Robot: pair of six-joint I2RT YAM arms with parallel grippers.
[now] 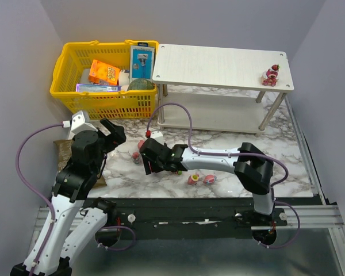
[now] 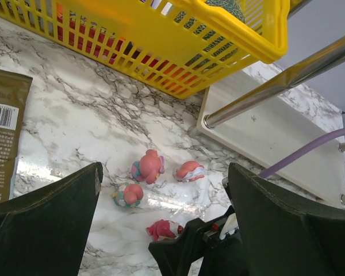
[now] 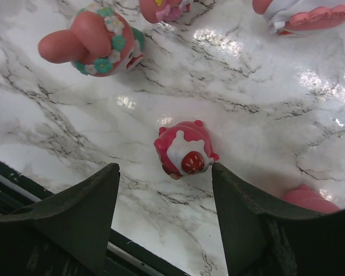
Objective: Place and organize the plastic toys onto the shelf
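Just starting: 1 toy up, lots waiting down below.

One pink bear toy (image 1: 271,75) is sitting on top of the shelf (image 1: 218,63), at its far right end; the lower level is showing no toys. At least 6 more are lying on the bench (image 1: 132,179): 4 in a bunch by the right claw (image 3: 165,169), plus 2 pink toys (image 1: 192,179) nearer the arm bases. The right claw is hanging low over a little red toy (image 3: 184,148) w/ a strawberry on it, fingers apart on both sides, not pinching it yet. The left claw (image 1: 116,133) is hanging wide apart near the yellow basket (image 1: 66,63), holding nothing. Most of the job is waiting: lifting each toy & lining them up on the shelf.
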